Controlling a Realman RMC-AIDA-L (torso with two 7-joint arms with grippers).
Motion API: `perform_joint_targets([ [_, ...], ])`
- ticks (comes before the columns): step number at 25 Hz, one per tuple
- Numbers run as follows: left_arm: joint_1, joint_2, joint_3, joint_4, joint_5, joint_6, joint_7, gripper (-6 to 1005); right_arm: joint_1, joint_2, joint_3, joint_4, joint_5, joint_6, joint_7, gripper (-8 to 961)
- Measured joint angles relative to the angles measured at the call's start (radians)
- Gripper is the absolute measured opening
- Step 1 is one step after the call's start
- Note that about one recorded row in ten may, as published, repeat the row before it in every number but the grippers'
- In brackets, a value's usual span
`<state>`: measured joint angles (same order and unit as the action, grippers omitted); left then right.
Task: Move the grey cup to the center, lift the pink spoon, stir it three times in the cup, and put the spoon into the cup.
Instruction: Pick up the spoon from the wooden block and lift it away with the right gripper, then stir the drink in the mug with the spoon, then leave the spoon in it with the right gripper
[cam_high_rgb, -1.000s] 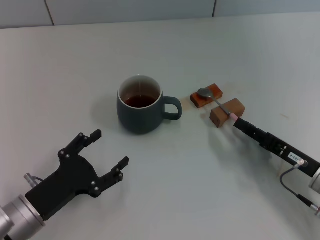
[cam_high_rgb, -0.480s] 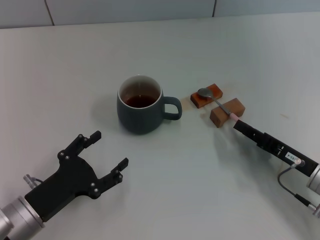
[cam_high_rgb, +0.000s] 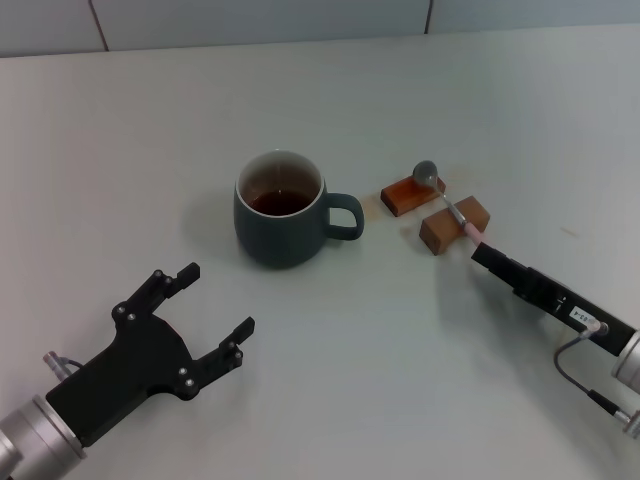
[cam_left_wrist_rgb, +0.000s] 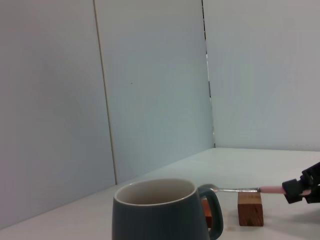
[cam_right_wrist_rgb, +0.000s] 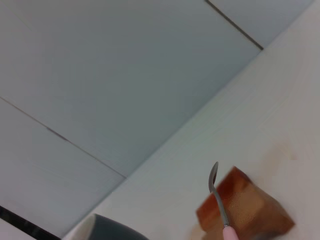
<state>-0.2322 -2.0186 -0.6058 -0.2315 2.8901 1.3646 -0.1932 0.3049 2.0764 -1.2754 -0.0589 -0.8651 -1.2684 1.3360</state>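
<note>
The grey cup (cam_high_rgb: 281, 209) stands upright mid-table, handle toward my right, brown liquid inside; it also shows in the left wrist view (cam_left_wrist_rgb: 160, 210). The pink spoon (cam_high_rgb: 447, 200) is held by its pink handle end in my right gripper (cam_high_rgb: 477, 246), which is still closing on it; the spoon's bowl is raised just above the two wooden blocks (cam_high_rgb: 436, 207). It shows resting on the tan block in the left wrist view (cam_left_wrist_rgb: 240, 190) and also shows in the right wrist view (cam_right_wrist_rgb: 217, 195). My left gripper (cam_high_rgb: 215, 305) is open and empty, near the table's front left, apart from the cup.
Two brown wooden blocks lie right of the cup's handle, one reddish (cam_high_rgb: 408, 193), one tan (cam_high_rgb: 452, 226). A pale wall with seams (cam_high_rgb: 260, 20) runs along the table's far edge.
The spoon has tilted and turned on the tan block, its bowl swinging toward the far right. My right gripper has shifted slightly. The left arm has barely moved.
</note>
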Motion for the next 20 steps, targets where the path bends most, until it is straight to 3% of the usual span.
perform_joint_targets([
  [3, 0.002, 0.000, 0.000, 0.000, 0.000, 0.001, 0.002, 850, -0.018, 0.003, 0.002, -0.010, 0.002, -0.064, -0.048, 126],
  [9, 0.002, -0.004, -0.005, 0.010, 0.000, 0.001, 0.033, 850, -0.051, -0.001, 0.029, -0.043, 0.004, -0.380, -0.229, 126],
  [14, 0.002, -0.007, -0.011, 0.017, 0.000, 0.001, 0.037, 849, -0.053, -0.006, 0.020, -0.140, -0.003, -0.430, -0.226, 126],
  [20, -0.001, -0.016, -0.011, 0.023, 0.000, 0.002, 0.037, 849, -0.048, -0.003, 0.026, -0.367, -0.058, -0.394, -0.180, 126],
])
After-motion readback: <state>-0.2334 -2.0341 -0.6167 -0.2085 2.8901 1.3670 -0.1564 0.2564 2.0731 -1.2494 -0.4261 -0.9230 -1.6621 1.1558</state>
